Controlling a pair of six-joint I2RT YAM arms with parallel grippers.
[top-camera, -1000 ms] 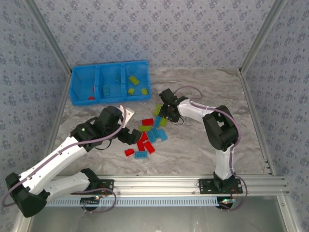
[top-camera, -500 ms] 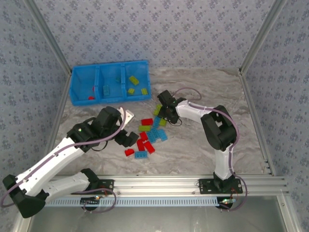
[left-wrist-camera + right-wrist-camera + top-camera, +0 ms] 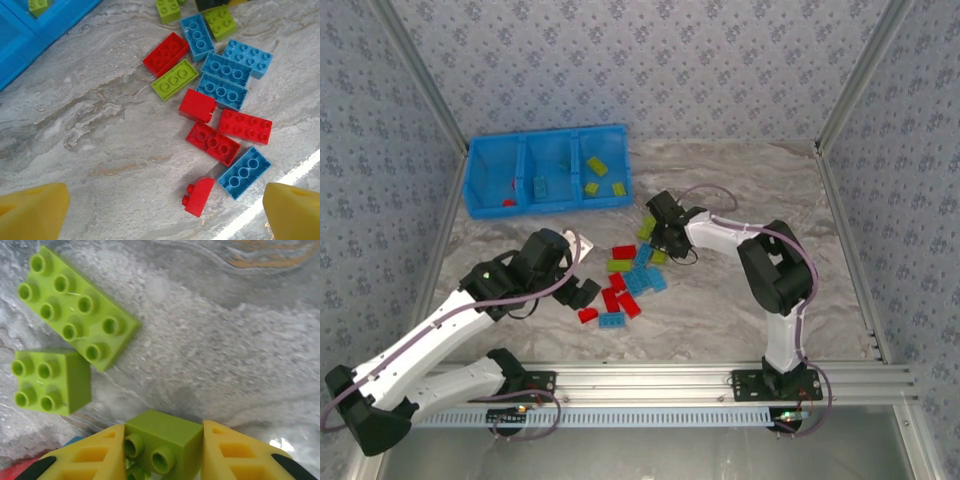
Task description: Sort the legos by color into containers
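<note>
Two states to note: your right end effector [image 3: 162, 450] is pinched shut on a lime green brick [image 3: 172, 432] beside two other green bricks [image 3: 75, 307], while your left end effector [image 3: 162, 212] hangs wide open over the loose bricks [image 3: 220, 90] on the desk [image 3: 100, 125], near the blue bin [image 3: 548, 206].

white arm links [image 3: 420, 340], black joints [image 3: 775, 275], lilac cables [image 3: 708, 187]; yellow claw fingers [image 3: 90, 457], yellow tips.
</note>
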